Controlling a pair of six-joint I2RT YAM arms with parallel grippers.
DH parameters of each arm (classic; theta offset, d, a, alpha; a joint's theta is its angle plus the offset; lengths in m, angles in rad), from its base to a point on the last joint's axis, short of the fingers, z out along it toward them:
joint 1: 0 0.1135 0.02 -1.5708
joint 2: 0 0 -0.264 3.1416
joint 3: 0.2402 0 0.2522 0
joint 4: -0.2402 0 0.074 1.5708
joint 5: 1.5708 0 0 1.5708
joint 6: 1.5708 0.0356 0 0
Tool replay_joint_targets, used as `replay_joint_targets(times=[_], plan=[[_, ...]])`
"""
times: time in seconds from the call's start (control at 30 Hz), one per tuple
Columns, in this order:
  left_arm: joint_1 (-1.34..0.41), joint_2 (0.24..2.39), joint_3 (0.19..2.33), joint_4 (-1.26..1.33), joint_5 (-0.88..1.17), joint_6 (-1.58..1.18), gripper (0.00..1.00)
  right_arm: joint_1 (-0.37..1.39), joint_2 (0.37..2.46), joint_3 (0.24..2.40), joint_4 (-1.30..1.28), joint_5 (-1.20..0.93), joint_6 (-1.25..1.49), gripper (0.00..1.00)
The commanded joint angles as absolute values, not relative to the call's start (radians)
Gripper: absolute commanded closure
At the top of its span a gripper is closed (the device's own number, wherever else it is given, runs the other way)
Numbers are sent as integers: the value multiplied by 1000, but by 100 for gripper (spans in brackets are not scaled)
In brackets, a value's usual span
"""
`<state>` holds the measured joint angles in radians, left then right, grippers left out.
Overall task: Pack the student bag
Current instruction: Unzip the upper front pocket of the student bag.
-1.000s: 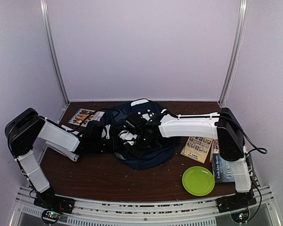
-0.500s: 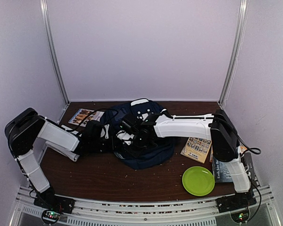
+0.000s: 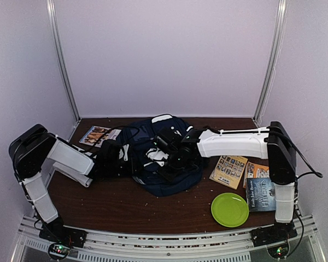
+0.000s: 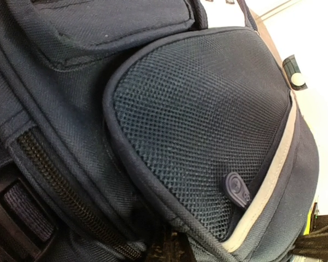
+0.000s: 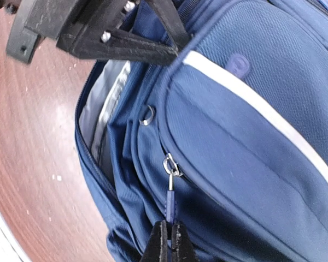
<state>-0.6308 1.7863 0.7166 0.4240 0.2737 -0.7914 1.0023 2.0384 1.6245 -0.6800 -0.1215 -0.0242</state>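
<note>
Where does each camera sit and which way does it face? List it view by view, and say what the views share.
Top: high behind the bases, looking down at the table; left arm and right arm whole.
Left wrist: against the backpack, facing its mesh pocket; little of the arm shows.
Right wrist: looks along the right pincer, shut on a zip pull; the left pincer is at the top.
Shared: all three see the backpack.

student bag (image 5: 251, 180): matt woven cloth | mesh pocket (image 4: 202, 120): rough | table (image 5: 22, 153): glossy wood
</note>
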Motion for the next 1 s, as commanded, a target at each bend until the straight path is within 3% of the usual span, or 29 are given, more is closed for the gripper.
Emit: replay_joint_targets(times=[0.0, 0.53, 0.77, 0.83, 0.97], plan=[[-624, 1828, 712, 377, 278, -768, 100, 985, 1958, 1563, -701, -148, -68, 100], [-604, 1823, 710, 278, 185, -699, 100, 749, 1841, 1406, -722, -134, -137, 100], [-644, 1645, 701, 242, 233, -511, 100, 724, 1757, 1337, -638, -232, -313, 100], [-721, 1551, 727, 149, 107, -387, 88, 727, 1743, 1343, -657, -293, -335, 100], [-849, 1419, 763, 58, -25, -207, 50, 732, 1748, 1357, -674, -346, -351, 100]])
